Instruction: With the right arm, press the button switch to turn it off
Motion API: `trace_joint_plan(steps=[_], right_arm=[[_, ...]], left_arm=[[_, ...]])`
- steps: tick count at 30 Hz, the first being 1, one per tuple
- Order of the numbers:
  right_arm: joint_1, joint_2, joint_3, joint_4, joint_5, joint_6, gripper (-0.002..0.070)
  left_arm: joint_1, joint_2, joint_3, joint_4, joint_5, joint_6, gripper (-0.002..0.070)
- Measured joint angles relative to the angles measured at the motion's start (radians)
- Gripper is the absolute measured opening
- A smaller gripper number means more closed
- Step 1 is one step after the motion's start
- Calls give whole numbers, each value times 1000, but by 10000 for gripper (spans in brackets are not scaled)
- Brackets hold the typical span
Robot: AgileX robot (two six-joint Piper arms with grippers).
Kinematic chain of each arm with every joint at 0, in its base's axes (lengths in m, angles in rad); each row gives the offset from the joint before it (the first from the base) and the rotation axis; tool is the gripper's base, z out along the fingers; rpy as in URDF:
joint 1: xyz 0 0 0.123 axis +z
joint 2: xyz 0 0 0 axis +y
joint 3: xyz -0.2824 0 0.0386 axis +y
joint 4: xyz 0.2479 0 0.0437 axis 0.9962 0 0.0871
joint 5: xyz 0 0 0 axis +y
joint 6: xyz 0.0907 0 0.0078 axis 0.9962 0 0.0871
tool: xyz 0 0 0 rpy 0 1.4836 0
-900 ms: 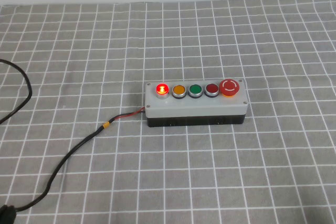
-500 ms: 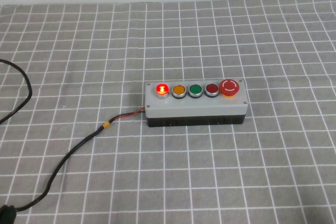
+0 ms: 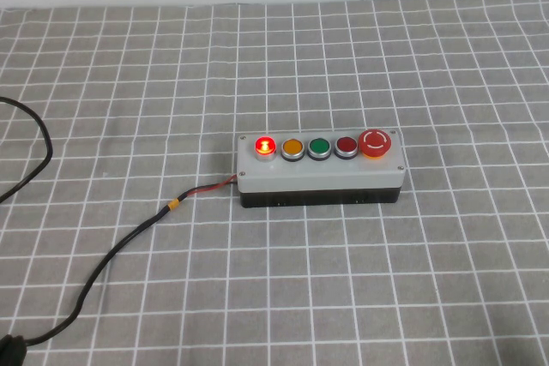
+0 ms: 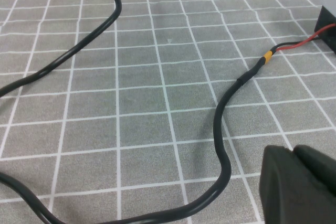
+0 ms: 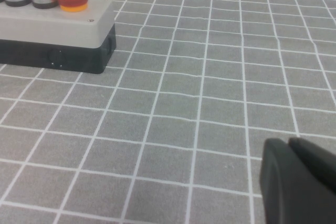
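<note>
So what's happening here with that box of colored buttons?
Nothing is touching the grey button box yet. Its small red button switch, at the end where the black cable enters, is glowing, so it is on. The right arm is meant to press it off, but only the left gripper's tip shows in the high view. The right gripper sits low over the checkered cloth, off the box's big red mushroom-button end. The left gripper sits near the cable.

My high camera looks down on the grey box (image 3: 319, 171). My wrist cameras sit low over the cloth (image 5: 210, 77), each catching that box's end.
</note>
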Motion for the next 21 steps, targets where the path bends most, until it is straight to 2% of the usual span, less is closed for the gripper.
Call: trace_joint_plan(steps=[6, 13, 17, 21], right_arm=[[0, 0, 0, 12, -2, 0, -17], [0, 0, 0, 155, -44, 0, -17], [0, 0, 0, 298, -91, 0, -17], [0, 0, 0, 569, -203, 0, -17]], left_arm=[[0, 0, 0, 0, 0, 0, -3], [0, 0, 0, 0, 0, 0, -3], [0, 0, 0, 0, 0, 0, -3], [0, 0, 0, 0, 0, 0, -3]])
